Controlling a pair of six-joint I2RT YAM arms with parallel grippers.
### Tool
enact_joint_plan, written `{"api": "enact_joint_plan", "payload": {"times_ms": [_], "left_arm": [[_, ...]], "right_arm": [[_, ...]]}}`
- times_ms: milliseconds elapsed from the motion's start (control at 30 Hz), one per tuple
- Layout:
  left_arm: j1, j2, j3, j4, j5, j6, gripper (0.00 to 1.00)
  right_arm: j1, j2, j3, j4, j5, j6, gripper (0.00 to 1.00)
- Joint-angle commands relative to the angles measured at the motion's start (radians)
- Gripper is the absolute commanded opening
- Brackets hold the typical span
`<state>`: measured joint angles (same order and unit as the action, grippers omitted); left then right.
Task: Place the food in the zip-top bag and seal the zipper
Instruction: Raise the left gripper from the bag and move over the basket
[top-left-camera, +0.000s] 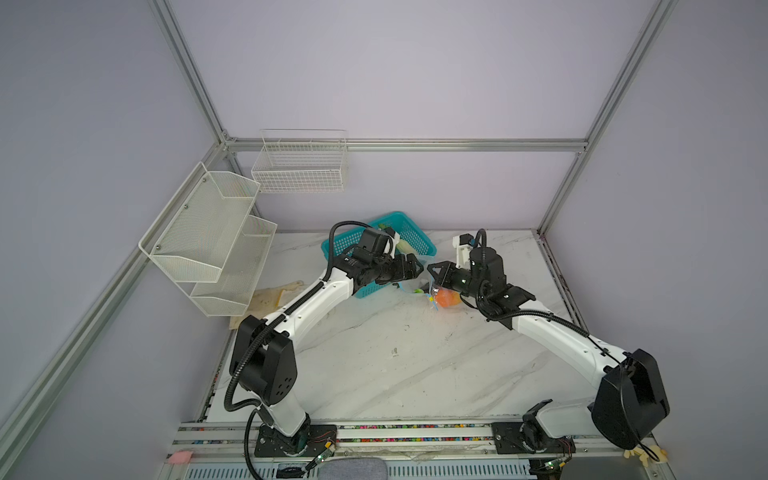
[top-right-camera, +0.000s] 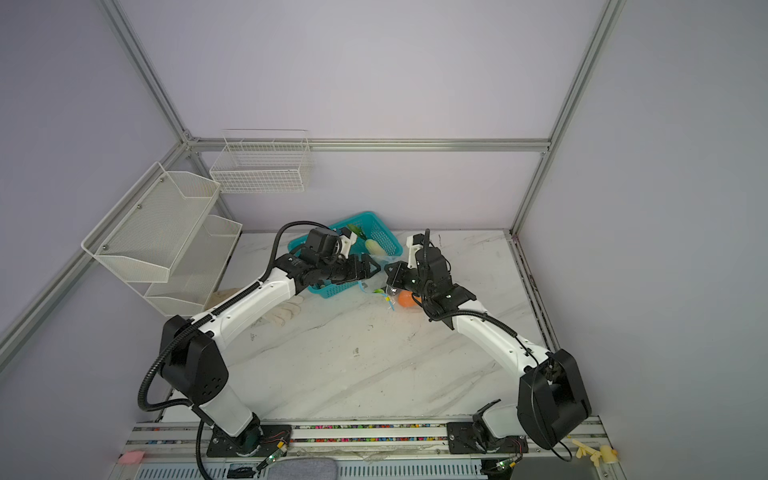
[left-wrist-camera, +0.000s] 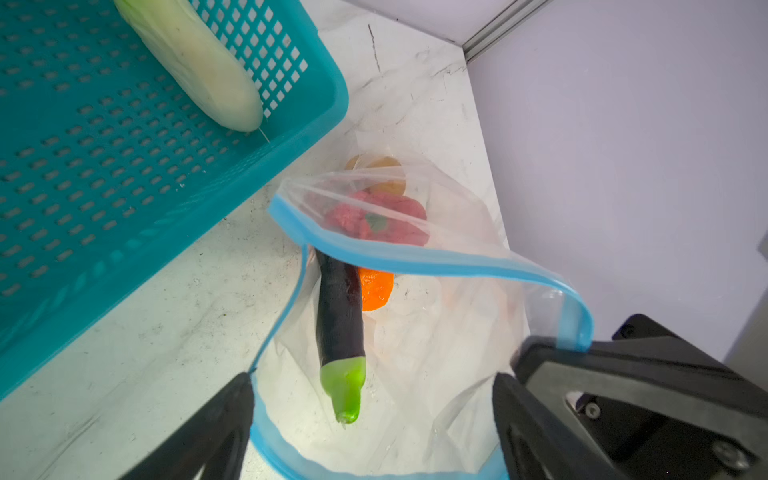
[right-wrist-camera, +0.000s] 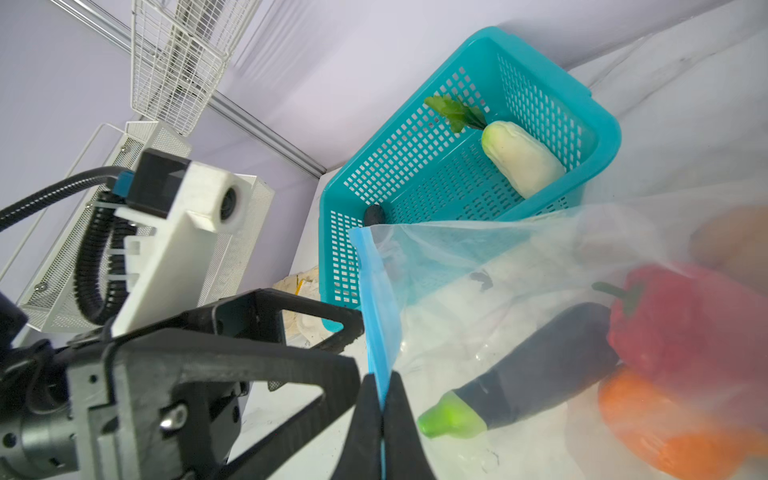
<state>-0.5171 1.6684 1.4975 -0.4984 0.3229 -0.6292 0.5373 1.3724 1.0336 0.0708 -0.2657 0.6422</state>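
The clear zip-top bag (left-wrist-camera: 449, 357) lies open on the marble table beside the teal basket (left-wrist-camera: 124, 232). Inside it are a dark eggplant (left-wrist-camera: 338, 307) with a green tip, an orange (left-wrist-camera: 376, 289), a red pepper (left-wrist-camera: 382, 220) and a brownish-yellow piece (left-wrist-camera: 380, 174). My left gripper (left-wrist-camera: 374, 384) is open over the bag's mouth, one finger on each side of it, holding nothing. My right gripper (right-wrist-camera: 381, 386) is shut on the blue zipper (right-wrist-camera: 376, 307) strip and holds that edge up. A white radish (right-wrist-camera: 519, 158) lies in the basket. In both top views the grippers (top-left-camera: 415, 268) (top-left-camera: 434, 270) nearly meet.
A white mesh shelf (top-left-camera: 208, 237) and a wire basket (top-left-camera: 299, 166) hang on the walls at the back left. A pale glove (top-left-camera: 270, 297) lies under the shelf. The back wall and corner post stand close behind the bag.
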Motion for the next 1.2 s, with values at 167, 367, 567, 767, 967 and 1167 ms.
{"api": "enact_joint_plan", "payload": {"times_ms": [167,367,567,767,967,1167], "left_arm": [[0.071,-0.011,0.169,-0.055,-0.125,0.163,0.90],[0.114,0.132,0.274,-0.079,-0.149,0.210,0.90],[0.149,0.305,0.400,-0.082,-0.133,0.195,0.89],[0.170,0.483,0.592,-0.099,-0.121,0.184,0.87],[0.171,0.633,0.764,-0.102,-0.153,0.203,0.87],[0.162,0.747,0.878,-0.087,-0.211,0.223,0.86]], "right_arm": [[-0.005,-0.050,-0.020,0.015,0.025,0.008,0.00],[-0.005,-0.051,-0.021,0.006,0.031,0.010,0.00],[-0.005,-0.050,-0.031,0.003,0.042,0.011,0.00],[-0.007,-0.031,-0.020,-0.003,0.043,0.010,0.00],[-0.021,-0.004,-0.007,-0.005,0.036,0.001,0.00],[-0.045,0.026,0.012,-0.020,0.019,-0.010,0.00]]}}
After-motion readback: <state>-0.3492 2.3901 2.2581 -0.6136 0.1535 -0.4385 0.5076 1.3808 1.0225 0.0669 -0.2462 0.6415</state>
